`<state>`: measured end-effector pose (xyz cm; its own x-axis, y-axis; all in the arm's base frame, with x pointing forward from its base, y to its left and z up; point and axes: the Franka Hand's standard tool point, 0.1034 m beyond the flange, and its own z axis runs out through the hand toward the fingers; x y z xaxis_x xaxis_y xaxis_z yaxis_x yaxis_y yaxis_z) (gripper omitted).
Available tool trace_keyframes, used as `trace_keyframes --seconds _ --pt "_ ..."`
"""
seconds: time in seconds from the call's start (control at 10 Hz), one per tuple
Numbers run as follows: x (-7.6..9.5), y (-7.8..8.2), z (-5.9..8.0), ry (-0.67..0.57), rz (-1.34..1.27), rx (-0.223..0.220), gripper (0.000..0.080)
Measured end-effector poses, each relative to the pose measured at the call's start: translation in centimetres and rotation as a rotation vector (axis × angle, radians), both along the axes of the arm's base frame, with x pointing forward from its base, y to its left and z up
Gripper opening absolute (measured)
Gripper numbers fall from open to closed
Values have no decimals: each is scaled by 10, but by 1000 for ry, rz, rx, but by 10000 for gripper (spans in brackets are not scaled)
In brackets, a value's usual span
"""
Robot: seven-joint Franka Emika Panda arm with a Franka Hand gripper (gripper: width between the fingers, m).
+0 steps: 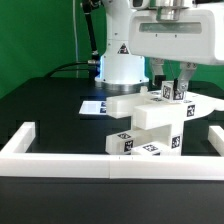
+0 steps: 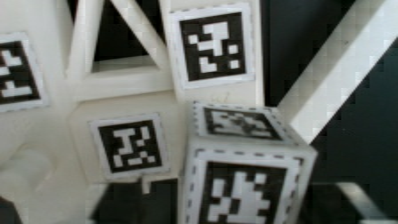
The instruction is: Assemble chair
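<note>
1. The rail [image 1: 60, 152] lies nearest, across the surface, with a short arm running back at each end.
2. Just behind it, near the middle of the surface [image 1: 40, 105], stands the chair [image 1: 150, 120], partly built: tagged white blocks stacked on one another. The wrist view shows its braced frame [image 2: 134, 40] and tagged square legs close up.
3. The marker board [image 1: 95, 106] lies flat behind the chair, toward the back edge.
4. The gripper [image 1: 172, 84] hangs over the chair's top. Its jaws stand apart, one on each side of the top tagged part; whether they press on it or stand clear cannot be told.
5. The step in hand looks like seating or letting go of a part on the stack.
6. The next move probably calls for opening the jaws wider, so that neither jaw knocks the loose stack.
</note>
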<state>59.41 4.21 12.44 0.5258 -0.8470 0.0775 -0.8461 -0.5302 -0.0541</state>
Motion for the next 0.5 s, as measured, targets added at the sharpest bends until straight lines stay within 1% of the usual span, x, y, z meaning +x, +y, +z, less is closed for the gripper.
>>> trace_keyframes --seconds 0.1,0.2,0.3,0.5 --pt "0 0 0 1 26 -2 536" --pt "0 1 0 2 36 -3 625" --pt "0 3 0 6 143 -13 643" --pt "0 7 0 9 345 -32 648"
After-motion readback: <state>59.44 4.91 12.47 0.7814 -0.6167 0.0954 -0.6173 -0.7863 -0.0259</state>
